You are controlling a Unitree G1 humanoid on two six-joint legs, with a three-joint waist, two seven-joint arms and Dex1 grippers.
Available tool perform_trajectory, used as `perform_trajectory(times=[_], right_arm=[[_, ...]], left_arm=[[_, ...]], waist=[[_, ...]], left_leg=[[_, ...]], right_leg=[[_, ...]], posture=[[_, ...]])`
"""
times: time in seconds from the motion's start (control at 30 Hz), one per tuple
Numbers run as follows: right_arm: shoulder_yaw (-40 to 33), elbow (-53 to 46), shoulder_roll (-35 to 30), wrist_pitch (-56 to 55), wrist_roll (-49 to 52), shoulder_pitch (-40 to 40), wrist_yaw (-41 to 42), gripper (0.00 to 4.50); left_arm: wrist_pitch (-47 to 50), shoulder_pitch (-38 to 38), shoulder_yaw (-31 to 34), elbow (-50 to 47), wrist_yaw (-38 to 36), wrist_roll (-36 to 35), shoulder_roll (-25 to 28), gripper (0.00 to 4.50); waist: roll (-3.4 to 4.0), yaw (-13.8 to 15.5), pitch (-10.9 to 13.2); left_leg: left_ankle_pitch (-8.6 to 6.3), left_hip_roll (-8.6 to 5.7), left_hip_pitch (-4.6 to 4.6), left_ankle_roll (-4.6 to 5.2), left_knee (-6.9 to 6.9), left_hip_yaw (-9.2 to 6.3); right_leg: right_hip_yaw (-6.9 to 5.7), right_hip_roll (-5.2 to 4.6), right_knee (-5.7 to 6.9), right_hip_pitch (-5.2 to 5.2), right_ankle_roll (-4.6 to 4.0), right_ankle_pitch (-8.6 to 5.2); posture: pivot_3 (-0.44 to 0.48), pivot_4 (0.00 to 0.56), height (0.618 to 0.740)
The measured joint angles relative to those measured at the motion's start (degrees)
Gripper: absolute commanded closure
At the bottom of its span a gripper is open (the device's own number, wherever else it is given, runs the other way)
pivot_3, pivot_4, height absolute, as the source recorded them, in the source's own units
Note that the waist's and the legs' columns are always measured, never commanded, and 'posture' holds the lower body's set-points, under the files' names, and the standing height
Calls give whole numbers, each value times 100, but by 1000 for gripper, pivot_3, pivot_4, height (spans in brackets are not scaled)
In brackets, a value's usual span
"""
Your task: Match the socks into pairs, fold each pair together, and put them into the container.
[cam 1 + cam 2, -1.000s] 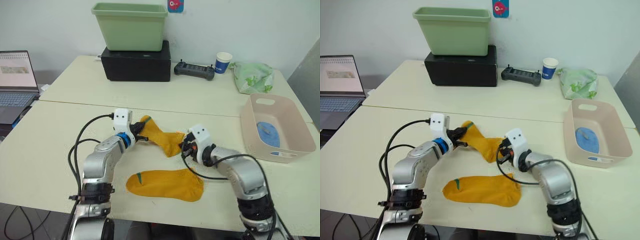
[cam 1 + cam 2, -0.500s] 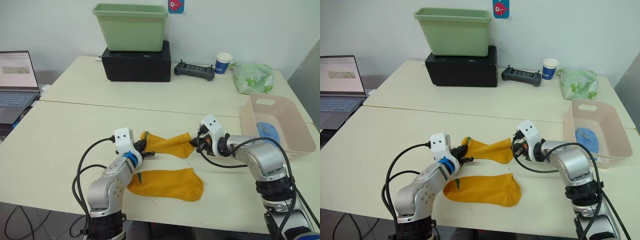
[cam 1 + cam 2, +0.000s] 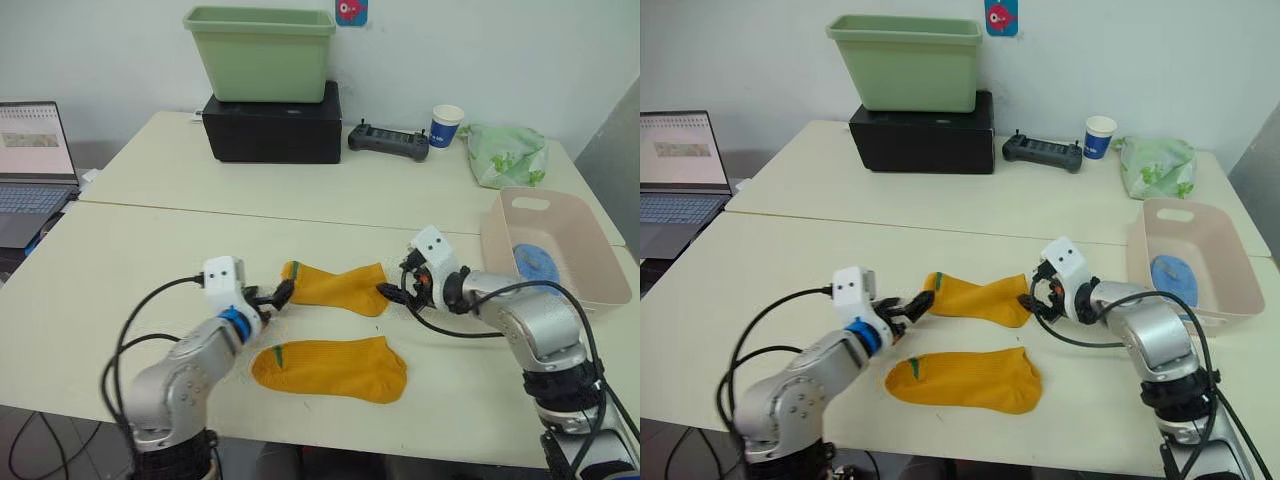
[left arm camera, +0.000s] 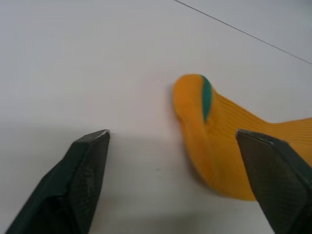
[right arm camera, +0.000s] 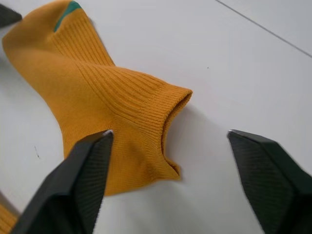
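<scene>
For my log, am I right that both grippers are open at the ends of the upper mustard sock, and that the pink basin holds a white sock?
Not quite: the sock in the pink basin is light blue, as the left eye view shows. The left gripper and right gripper are indeed open at the ends of the upper mustard sock.

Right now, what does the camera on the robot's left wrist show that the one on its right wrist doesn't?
The left wrist view has the far sock's rounded toe end with its green stripe, between that gripper's open fingers. The right wrist view has the same sock's ribbed open cuff, between its own open fingers. Both share that one orange sock lying flat on the pale table, held by neither gripper.
</scene>
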Motion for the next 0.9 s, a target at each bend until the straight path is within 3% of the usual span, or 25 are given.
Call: perform_trajectory(times=[0.1,0.23,0.4,0.6,0.73,0.9], right_arm=[[53,-405,-105,-385,-123,360,-87,28],[108,-603,117,-578,-145,602,-276,28],[132,-568,450,-683,-204,758,-612,28],[29,28,903,-779,-248,734,-1071,28],[-19,412,987,-807,-276,675,-1161,0],[40,500,968,-790,-311,673,-1145,0]], left_arm=[[-412,-18,41,179,-1077,-168,975,0],[-846,-405,-192,933,-1914,-147,1654,0],[-1491,-1045,-863,2269,-2377,438,1933,0],[-1902,-2119,-1372,3917,-2712,879,1806,0],[-2063,-2489,-1643,4395,-3034,1072,1782,894],[-2018,-2543,-1848,4425,-3506,1130,1782,2459]], waist=[[3,9,2],[3,11,2],[3,18,2],[3,21,2],[4,22,1],[4,20,1]], left_leg=[[3,-2,1,-7,-1,4],[-5,-6,0,6,-1,9],[-6,-2,-3,9,-2,4],[-7,-3,-9,10,-1,14],[-6,-2,-8,10,-2,10],[-6,-3,-8,10,-1,12]], right_leg=[[-2,-4,-5,2,0,0],[1,-8,-15,6,3,1],[-3,-6,-14,0,2,1],[3,-5,-12,-8,2,1],[-1,-4,-6,-8,1,1],[1,-5,-7,-7,1,1]], posture=[[0,150,696],[0,150,696],[0,150,696],[0,150,696],[0,150,696],[0,150,696]])
